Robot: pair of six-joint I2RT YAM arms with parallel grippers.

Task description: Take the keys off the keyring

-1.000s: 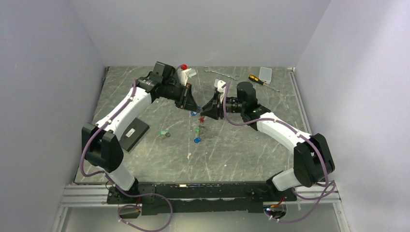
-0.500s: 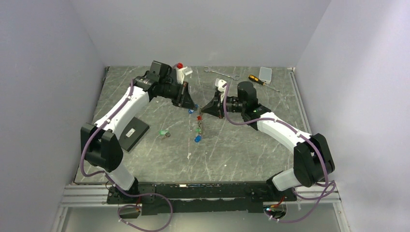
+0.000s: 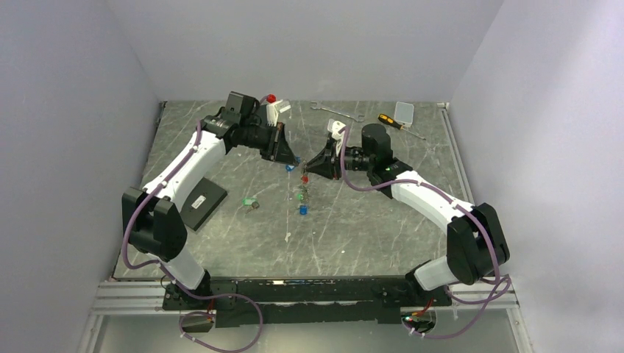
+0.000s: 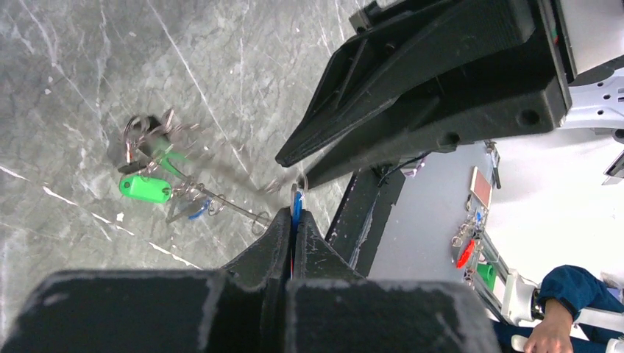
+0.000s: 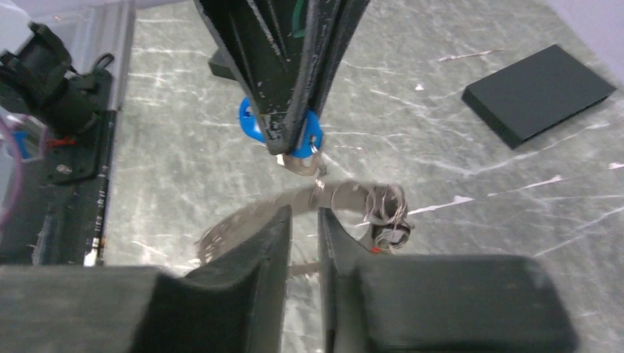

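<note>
My left gripper [image 3: 288, 159] is shut on a key's blue tag [image 4: 296, 200], which also shows in the right wrist view [image 5: 294, 138]. My right gripper [image 3: 309, 168] faces it closely and is slightly open at the thin grey keyring [image 5: 243, 215], which is blurred with motion. Below the grippers, keys with red [image 3: 305, 179], green [image 3: 300, 195] and blue [image 3: 301, 210] tags hang on the ring. In the left wrist view I see the green tag [image 4: 145, 188] and a bunch of keys [image 4: 147, 136]. A loose key with a teal tag [image 3: 251, 203] lies on the table.
A flat black box [image 3: 202, 202] lies at the left near my left arm. A wrench [image 3: 335, 112], a yellow-handled screwdriver [image 3: 394, 123] and a small white box [image 3: 404, 111] lie along the back edge. Grey walls enclose the table [image 3: 368, 228].
My left gripper has drawn back and to the left with the blue tag in it. The right gripper has stayed in place, and the hanging keys have swung.
</note>
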